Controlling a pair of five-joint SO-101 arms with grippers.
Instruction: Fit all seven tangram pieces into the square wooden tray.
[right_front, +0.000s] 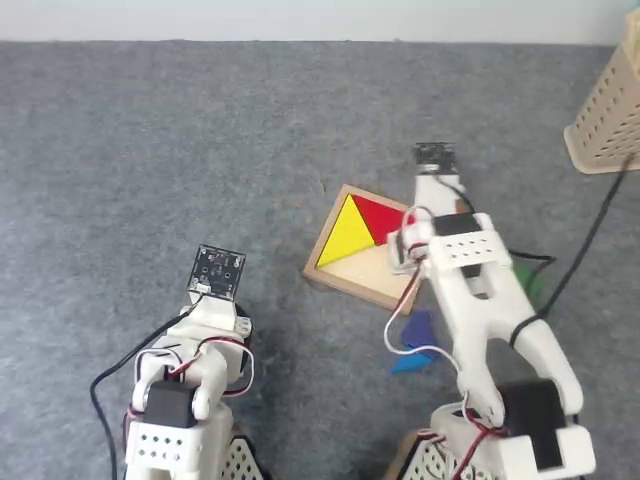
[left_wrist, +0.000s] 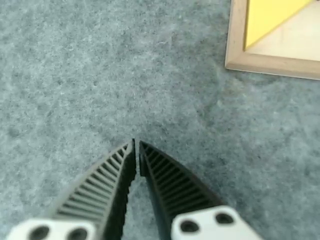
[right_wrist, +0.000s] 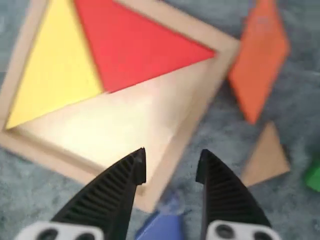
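Note:
The square wooden tray (right_front: 352, 281) lies mid-table and holds a yellow triangle (right_front: 345, 233) and a red triangle (right_front: 384, 215); the rest of its floor (right_wrist: 120, 125) is bare. My right gripper (right_wrist: 170, 167) is open just above the tray's near corner, with nothing between its fingers. Outside the tray, beside that corner, lie an orange parallelogram (right_wrist: 260, 55), a tan triangle (right_wrist: 265, 157), a green piece (right_wrist: 315, 175) and blue pieces (right_front: 412, 340). My left gripper (left_wrist: 136, 146) is shut and empty over bare carpet, a short way from a tray corner (left_wrist: 239, 52).
Grey carpet covers the table. A perforated beige basket (right_front: 610, 110) stands at the far right edge. Cables trail from both wrist cameras. The right arm (right_front: 470, 270) covers the pieces right of the tray in the high view.

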